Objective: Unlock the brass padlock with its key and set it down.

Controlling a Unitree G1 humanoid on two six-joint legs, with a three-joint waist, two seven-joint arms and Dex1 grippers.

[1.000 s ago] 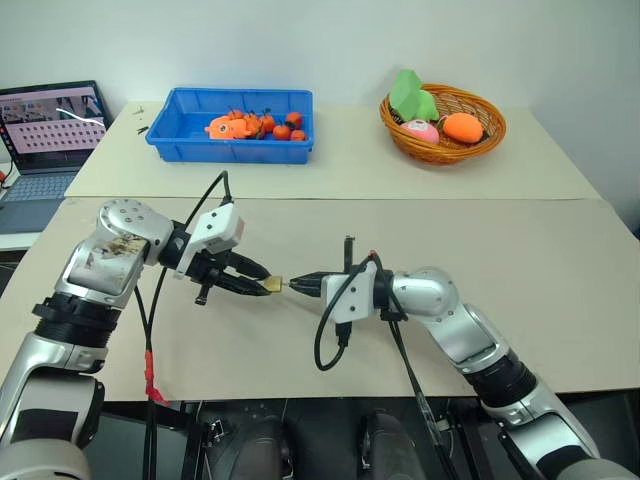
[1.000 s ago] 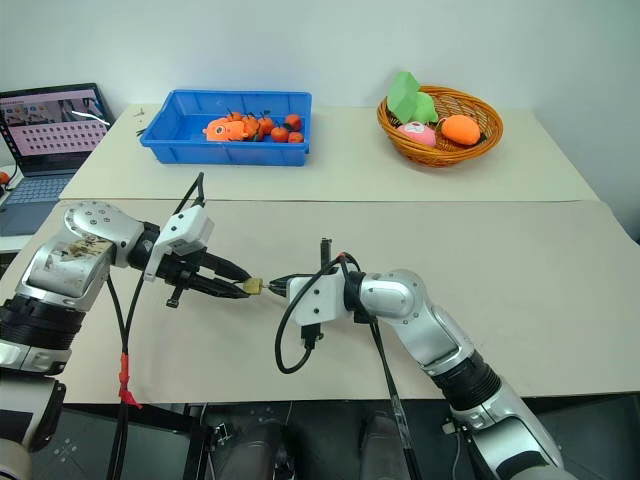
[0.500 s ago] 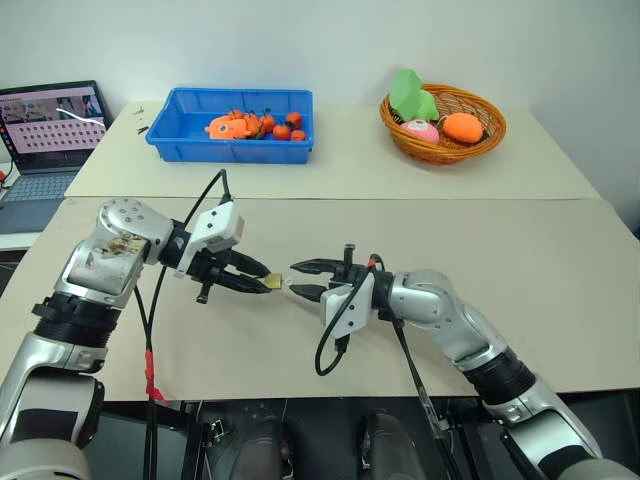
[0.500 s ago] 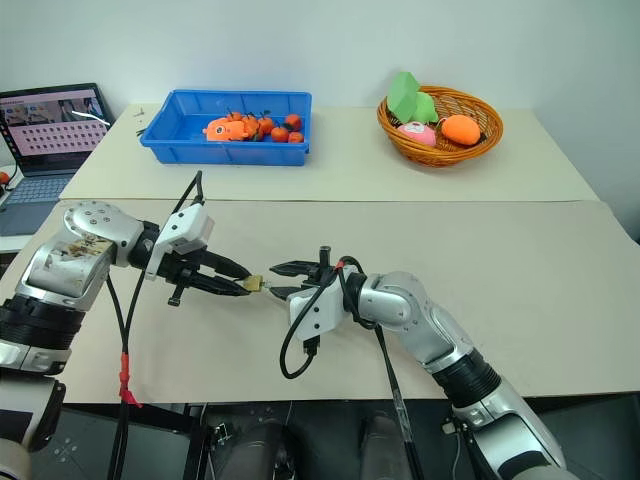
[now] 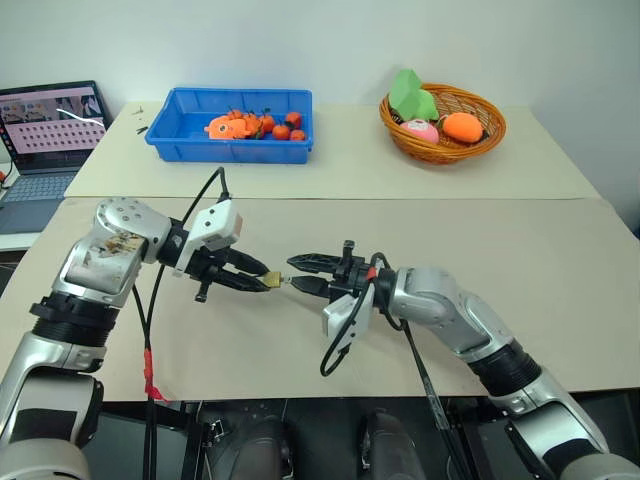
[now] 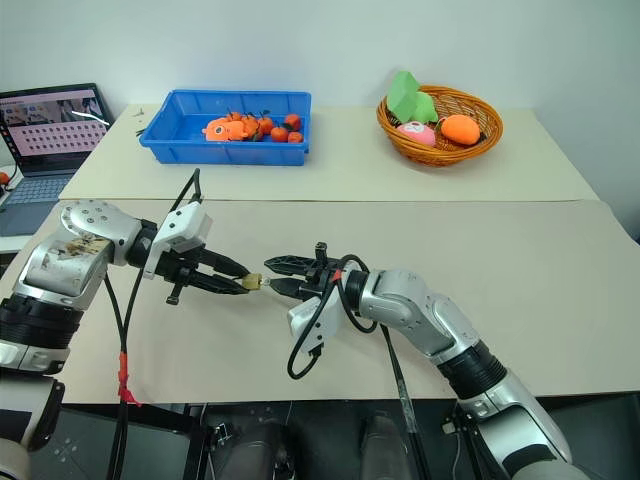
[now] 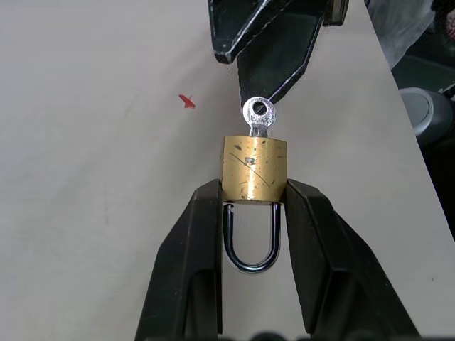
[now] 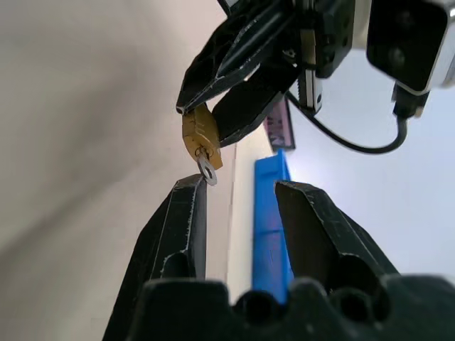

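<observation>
- The brass padlock is held above the near table, roughly midway along its width and well in from every edge, between the two arms.
- The left gripper is clenched on the padlock's brass body, one black finger on each side; the silvery shackle hangs in the gap between the fingers, back toward the wrist.
- One silver key sticks out of the padlock's far face, its round bow pointing at the right gripper.
- The right gripper has let go: its two fingers stand apart, and in the right wrist view the key's bow lies just off the tip of one finger. Whether it touches, I cannot tell.
- Open room: the near table is bare cloth on all sides of the padlock, with wide clear stretches to the robot's right and toward the far edge. A small red mark lies on the surface near the padlock.
- A seam separates the near table from the far table.
- On the far table: one blue bin holding small orange and red items, and one wicker basket with toy produce, well apart.
- One open laptop sits past the left edge.
</observation>
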